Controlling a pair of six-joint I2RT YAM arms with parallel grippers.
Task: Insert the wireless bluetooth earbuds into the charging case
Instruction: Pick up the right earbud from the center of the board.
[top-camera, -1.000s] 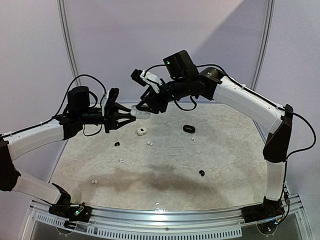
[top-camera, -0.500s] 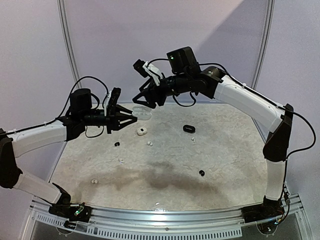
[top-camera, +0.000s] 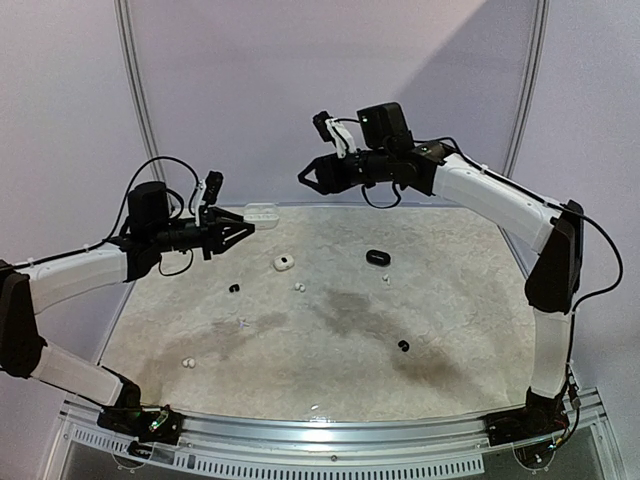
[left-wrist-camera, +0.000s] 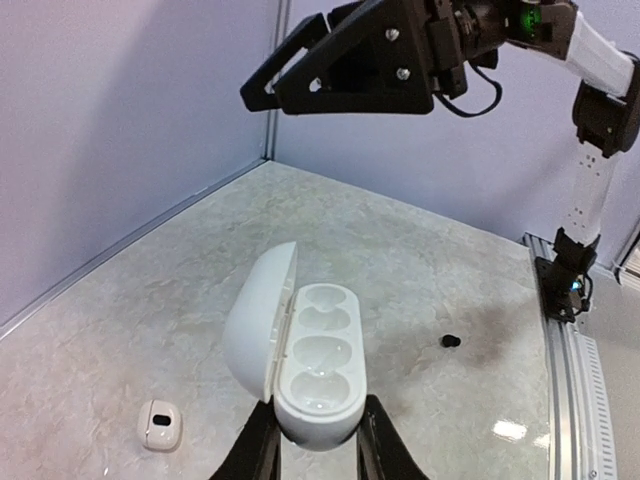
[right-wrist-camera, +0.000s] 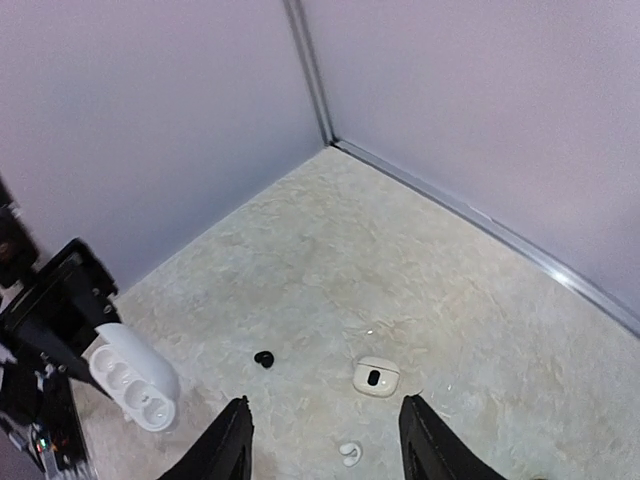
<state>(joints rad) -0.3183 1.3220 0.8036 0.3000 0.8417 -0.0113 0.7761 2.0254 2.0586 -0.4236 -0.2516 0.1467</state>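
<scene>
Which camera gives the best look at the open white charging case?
Left wrist: the charging case fills the centre, lid open, wells showing. Top external shows it small and side-on; right wrist, small at lower left.

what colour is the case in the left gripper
The case is white, clearest in the left wrist view.

Your charging case (left-wrist-camera: 315, 370) is a glossy white oval. Its lid is swung open to one side and its moulded hollows are showing. The left claw (top-camera: 243, 224) pinches it at one end, and it is held above the tabletop (top-camera: 480, 330) just left of centre. Tiny earbuds lie loose below: a black earbud (top-camera: 234, 288) and a white earbud (top-camera: 299, 287) left of centre, a second white earbud (top-camera: 187, 363) near left, and a second black earbud (top-camera: 403, 346) right of centre.
</scene>
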